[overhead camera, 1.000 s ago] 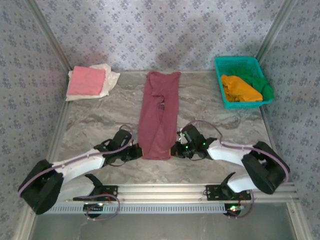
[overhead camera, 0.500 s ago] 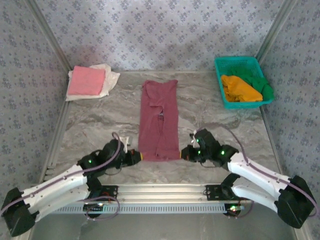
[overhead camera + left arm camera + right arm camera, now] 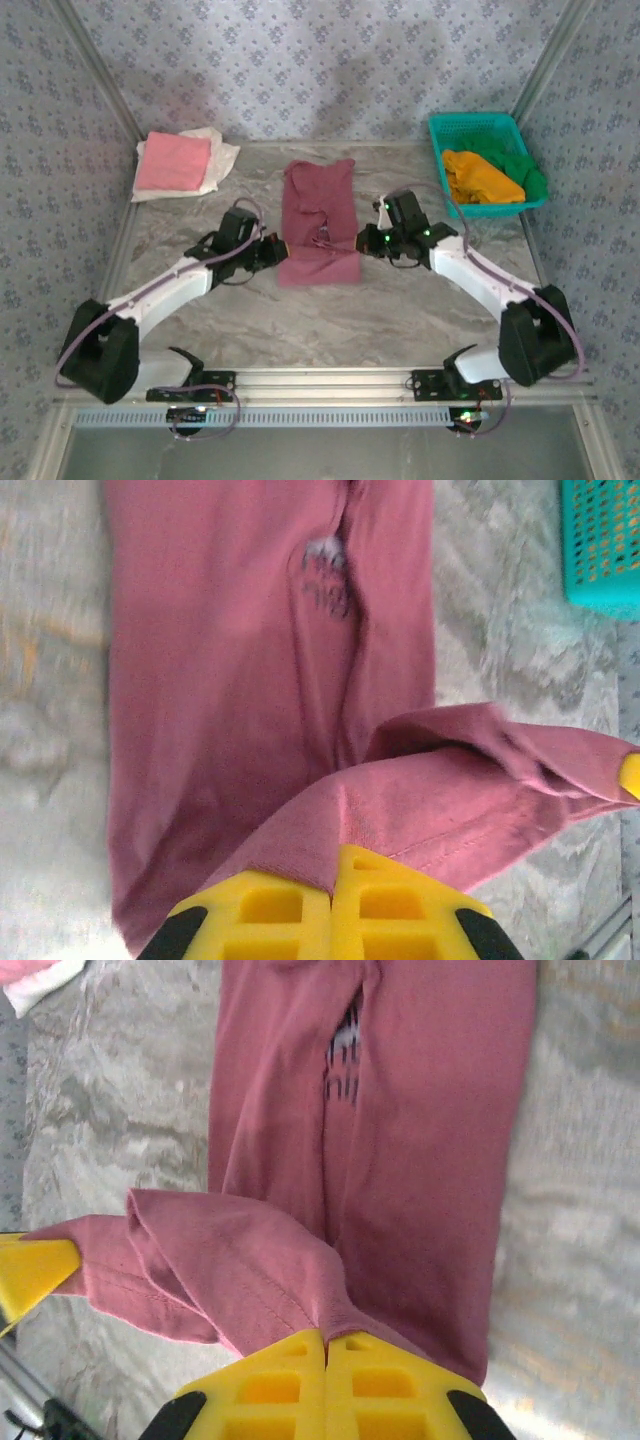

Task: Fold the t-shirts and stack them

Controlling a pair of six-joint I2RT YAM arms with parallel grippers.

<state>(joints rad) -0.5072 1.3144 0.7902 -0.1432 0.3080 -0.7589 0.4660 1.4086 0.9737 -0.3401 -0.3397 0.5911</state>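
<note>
The maroon tee point(image 3: 318, 215) lies out on the desk point(image 3: 420, 310), left of the basket point(image 3: 470, 122) and a little nearer to me than it. It is already narrowed into a long strip with both sides turned in, the white print just peeking out of the centre seam. Its near hem is lifted and doubled back over the lower half of the strip, so I judge the crosswise fold to be about midway: the hem has yet to be laid down toward the collar end.

Far left of the basket, at the back, a pink tee point(image 3: 172, 162) sits folded on a cream tee point(image 3: 215, 150); I take that for the stack with two done. Inside the basket an orange tee point(image 3: 480, 177) and a green tee point(image 3: 528, 172) lie crumpled, untouched. So by my count two are finished, one is in hand and two are left, and the maroon tee must go onto the stack.

My left gripper point(image 3: 272, 250) is clamped tight on the hem corner farther from the basket; its wrist view shows cloth pinched between the yellow fingers. My right gripper point(image 3: 366, 241) is likewise closed on the corner nearer the basket, the hem stretched between the two.
</note>
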